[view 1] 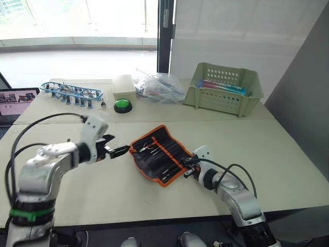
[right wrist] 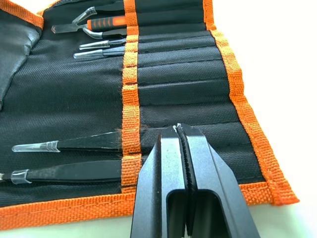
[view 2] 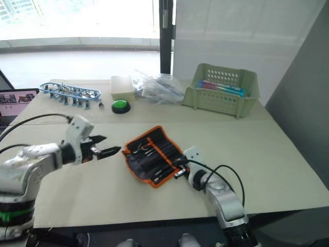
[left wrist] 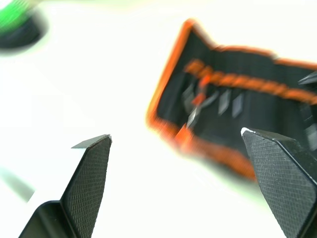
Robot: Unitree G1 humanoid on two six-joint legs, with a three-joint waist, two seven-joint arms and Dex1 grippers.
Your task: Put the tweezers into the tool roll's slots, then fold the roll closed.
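The tool roll (view 1: 157,154) lies unrolled in the middle of the table, black fabric with orange edging. Several tweezers (right wrist: 74,144) sit in its slots with their clear-capped tips sticking out past the orange band. A tool with an orange grip (right wrist: 104,24) is at the far end of the row. My right gripper (right wrist: 178,130) is shut with nothing between its fingers, its tips over the slot pockets at the roll's near right end. My left gripper (view 1: 121,151) is open, just off the roll's left end, its fingers (left wrist: 91,168) spread wide towards the roll (left wrist: 237,99).
At the back of the table stand a pale green basket (view 1: 222,98), a crumpled plastic bag (view 1: 159,86), a white box (view 1: 123,85), a green button (view 1: 122,106) and a blue-framed row of small tools (view 1: 72,92). A screen (view 1: 15,103) is at the far left.
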